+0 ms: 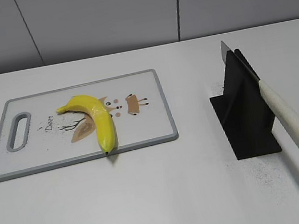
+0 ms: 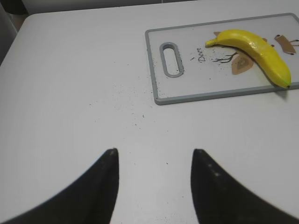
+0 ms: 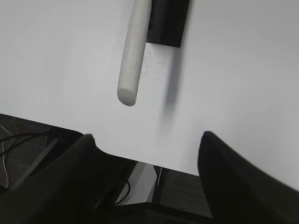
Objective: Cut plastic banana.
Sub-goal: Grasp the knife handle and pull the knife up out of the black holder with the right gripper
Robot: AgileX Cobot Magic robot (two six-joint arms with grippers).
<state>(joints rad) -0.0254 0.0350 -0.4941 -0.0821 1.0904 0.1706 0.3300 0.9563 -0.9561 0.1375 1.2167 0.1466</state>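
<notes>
While the glossy yellow plastic banana (image 1: pixel 96 120) lies on the white, grey-rimmed rectangular cutting board (image 1: pixel 144 84), we keep both grippers well away from it. It rests near the middle of the board, over the printed deer drawing (image 1: pixel 122 106), its greenish stem end pointing toward the board's oval handle slot (image 1: pixel 18 131) and its dark tip reaching the board's near edge. Our left wrist view shows the left gripper (image 2: pixel 154 179) above bare white table (image 1: pixel 154 204), its two dark fingers (image 2: pixel 100 186) spread wide with nothing between them; the board and banana sit well apart, up and to the right. Our right wrist view shows the right gripper (image 3: pixel 147 182) near the table's edge, its fingers (image 3: pixel 233 182) likewise wide apart and empty. Just ahead of it the white-handled kitchen knife (image 1: pixel 287 119) leans in the black angled stand (image 1: pixel 242 113), blade up and handle slanting out beyond the stand toward us.
</notes>
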